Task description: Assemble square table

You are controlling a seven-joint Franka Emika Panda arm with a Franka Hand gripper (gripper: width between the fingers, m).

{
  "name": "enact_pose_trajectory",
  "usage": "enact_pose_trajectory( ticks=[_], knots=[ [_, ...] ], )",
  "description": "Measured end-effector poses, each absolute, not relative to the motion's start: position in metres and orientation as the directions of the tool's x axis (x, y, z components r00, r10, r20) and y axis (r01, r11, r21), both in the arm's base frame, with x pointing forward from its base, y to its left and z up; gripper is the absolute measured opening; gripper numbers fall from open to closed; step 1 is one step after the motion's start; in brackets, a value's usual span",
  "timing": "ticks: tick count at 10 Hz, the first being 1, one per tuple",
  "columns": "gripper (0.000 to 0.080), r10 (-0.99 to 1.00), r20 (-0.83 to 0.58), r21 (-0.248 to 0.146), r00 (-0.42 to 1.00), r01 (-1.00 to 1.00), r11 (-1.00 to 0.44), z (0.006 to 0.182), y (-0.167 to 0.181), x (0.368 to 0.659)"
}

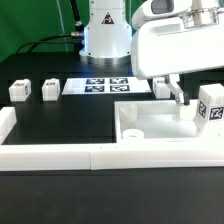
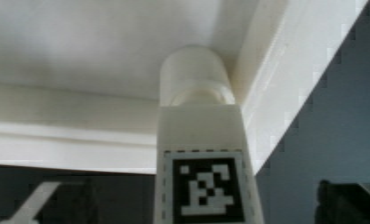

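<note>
Leg (image 2: 203,130) tip in tabletop (image 2: 97,108) corner, tight against rim; jaws apart, free room either side.

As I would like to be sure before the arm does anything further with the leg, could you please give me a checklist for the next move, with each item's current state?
1. Leg lined up with a tabletop corner: ok. In the wrist view its rounded end sits in the inner corner.
2. Leg fully seated: cannot tell, as the joint is hidden.
3. Gripper hold on the leg: none, as the jaws are apart.
4. Near corner hole free: ok, nothing is in it.
5. Loose legs out of the way: ok, two are at the exterior view's left and one is right of centre, apart from the tabletop.
</note>
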State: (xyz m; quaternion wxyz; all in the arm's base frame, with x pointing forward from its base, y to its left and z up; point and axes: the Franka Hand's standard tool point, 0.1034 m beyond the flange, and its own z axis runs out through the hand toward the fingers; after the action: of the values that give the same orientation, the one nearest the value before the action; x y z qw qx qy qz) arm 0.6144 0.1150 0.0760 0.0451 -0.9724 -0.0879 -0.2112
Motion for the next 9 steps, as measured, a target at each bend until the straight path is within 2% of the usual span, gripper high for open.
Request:
enact_pose_trajectory(
  ticks=[6,8,9],
  knots=[
    [0.0649,0.159,0.408,-0.048,0.899,0.195,-0.980,0.076,0.114,0.615],
    [0.0649,0.164,0.366,-0.047,0.916,0.195,-0.980,0.093,0.110,0.632],
    [0.0649,0.169,0.322,-0.050,0.932,0.195,-0.980,0.094,0.110,0.634]
  ],
)
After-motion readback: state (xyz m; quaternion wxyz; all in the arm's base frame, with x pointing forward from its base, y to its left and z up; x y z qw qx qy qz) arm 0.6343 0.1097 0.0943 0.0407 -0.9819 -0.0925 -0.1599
